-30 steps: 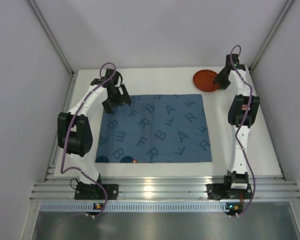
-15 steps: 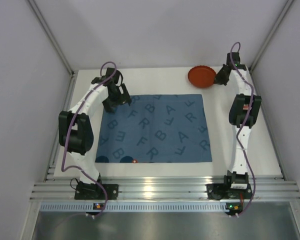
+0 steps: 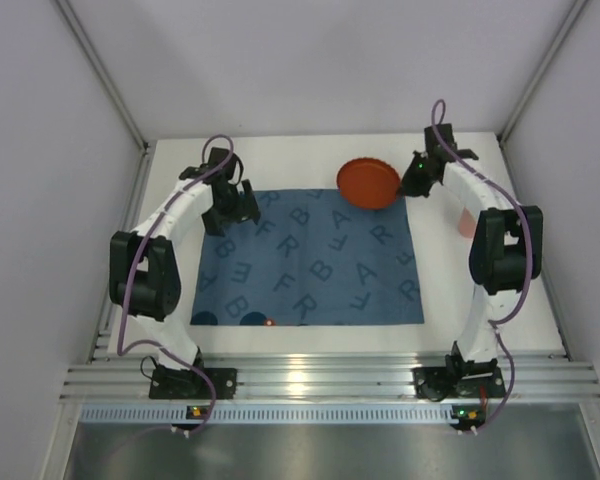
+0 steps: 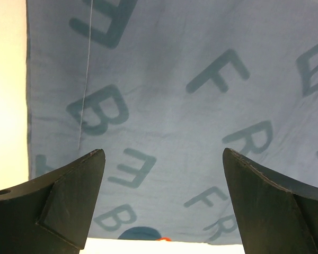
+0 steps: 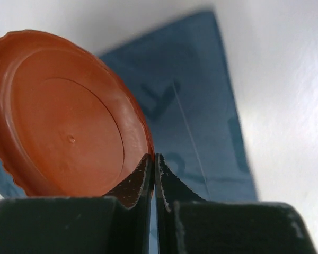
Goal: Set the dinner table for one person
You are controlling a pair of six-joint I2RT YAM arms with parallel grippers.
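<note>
The white dinner table carries a blue cloth mat printed with letters. My right gripper is shut on the rim of an orange-red round plate and holds it tilted over the mat's far edge. In the right wrist view the plate fills the left side, its rim pinched between my closed fingers, with the mat below. My left gripper is open and empty above the mat's far left corner. In the left wrist view only the mat lies between its fingers.
Two dark blue round shapes with a small orange bit sit at the mat's near left edge; one also shows in the left wrist view. Aluminium rails and white walls enclose the table.
My right gripper has carried the plate left, from the table's far right corner to over the mat's far edge. My left gripper shifted only slightly.
</note>
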